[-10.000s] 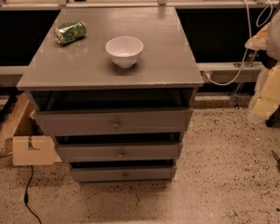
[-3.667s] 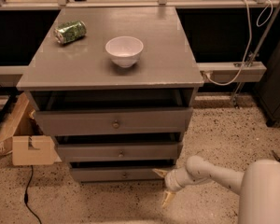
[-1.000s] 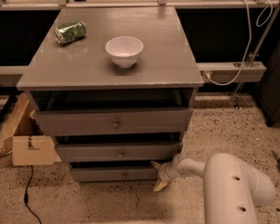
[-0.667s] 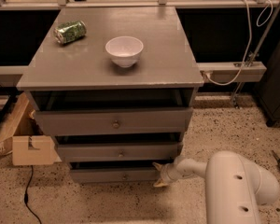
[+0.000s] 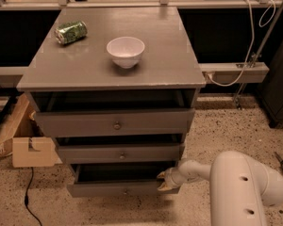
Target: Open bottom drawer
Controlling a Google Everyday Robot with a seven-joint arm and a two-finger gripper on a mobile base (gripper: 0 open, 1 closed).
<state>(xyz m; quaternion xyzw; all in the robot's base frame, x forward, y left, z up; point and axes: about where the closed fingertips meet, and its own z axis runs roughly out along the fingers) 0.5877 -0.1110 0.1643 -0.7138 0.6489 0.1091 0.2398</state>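
Observation:
The bottom drawer (image 5: 104, 189) is the lowest and narrowest of three grey drawer fronts of the cabinet, with a small round knob (image 5: 126, 191). It stands pulled out a little, and its dark inside shows above the front panel. My gripper (image 5: 163, 181) is at the right end of this drawer's front, at its top edge. My white arm (image 5: 236, 187) reaches in from the lower right.
The middle drawer (image 5: 120, 153) and top drawer (image 5: 115, 124) also sit slightly out. A white bowl (image 5: 125, 51) and a green can (image 5: 70, 32) rest on the cabinet top (image 5: 170, 69). A cardboard box (image 5: 30, 150) and a black cable (image 5: 28, 197) lie left on the floor.
The bottom drawer has slid outward, showing more of its dark inside. My gripper stays at its right end and sits slightly lower in view.

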